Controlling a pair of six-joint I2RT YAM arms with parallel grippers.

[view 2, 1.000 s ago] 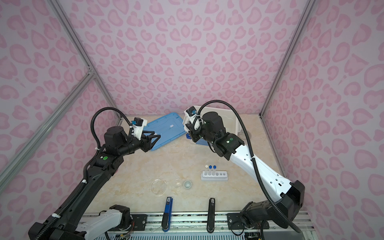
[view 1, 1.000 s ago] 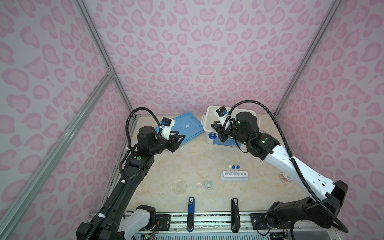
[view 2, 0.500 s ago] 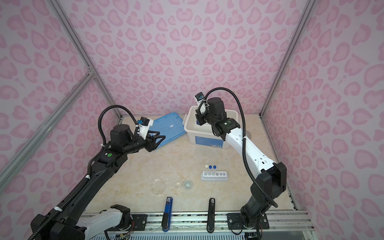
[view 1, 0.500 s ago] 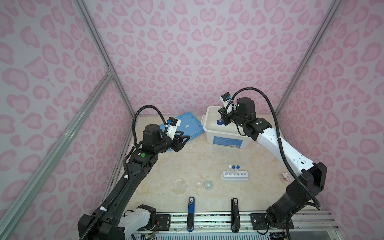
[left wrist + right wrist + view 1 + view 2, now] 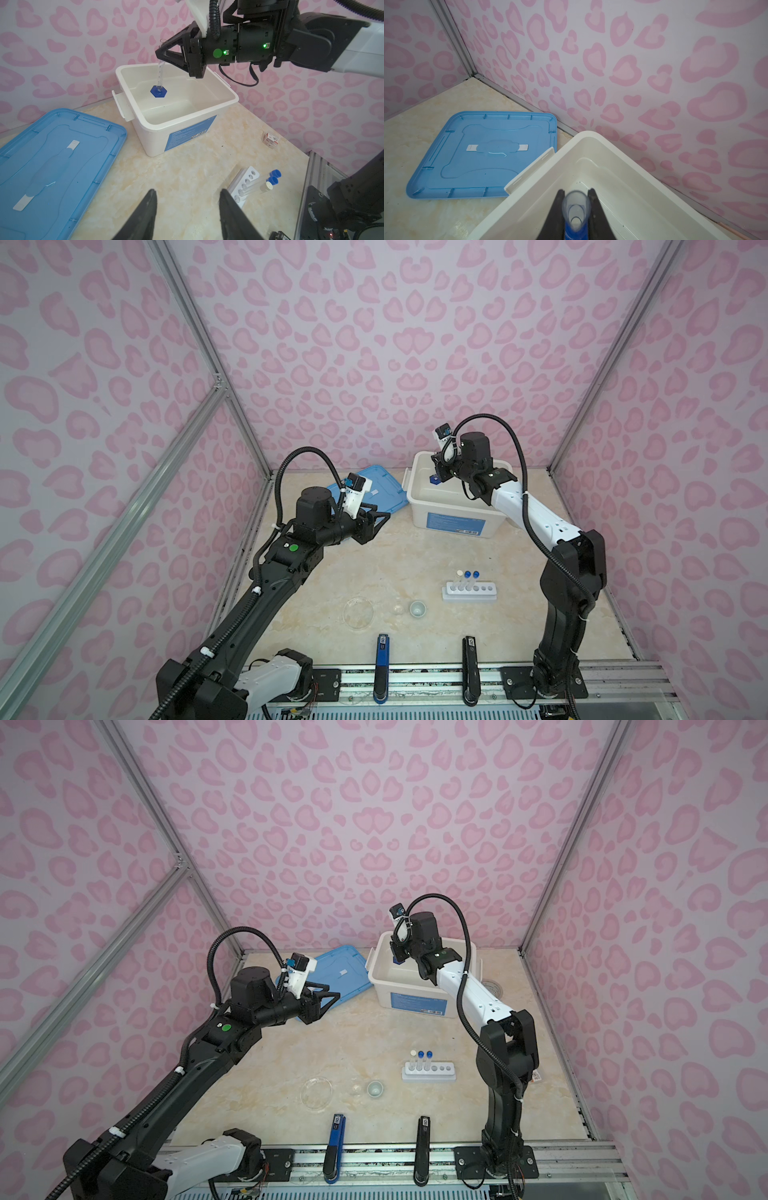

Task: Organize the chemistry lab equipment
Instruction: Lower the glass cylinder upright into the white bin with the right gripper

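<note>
**Inspector:** What is being recorded in the top views?

**Assessor:** In both top views the right gripper (image 5: 437,473) is being held over the white bin (image 5: 453,512) at the far side of the table (image 5: 374,1036). Its jaws are being pressed narrowly on the tiny blue-based cylinder (image 5: 434,479), whose base is being seen in the bin's far left part. The left gripper (image 5: 383,517) is being held about half open and empty, above the table by the near right edge of the blue lid (image 5: 384,489). The white six-hole rack (image 5: 436,1074) is being seen at the near right, with three capped tubes (image 5: 421,1063) standing in its left holes. The clear round dish (image 5: 316,1092) and small white cup (image 5: 375,1089) are being seen to its left, apart from each other.

**Inspector:** And the left wrist view?

**Assessor:** The cylinder (image 5: 160,71) is being gripped near its top rim, upright, with its hexagonal base below the bin's rim. Whether the base is touching the floor cannot be told. The left fingers (image 5: 145,209) are being seen well apart, with nothing between them.

**Inspector:** The right wrist view?

**Assessor:** The cylinder's open mouth (image 5: 576,202) is being clamped between both fingers, over the bin's interior. The lid is being seen flat on the table, just beside the bin on its left.
</note>
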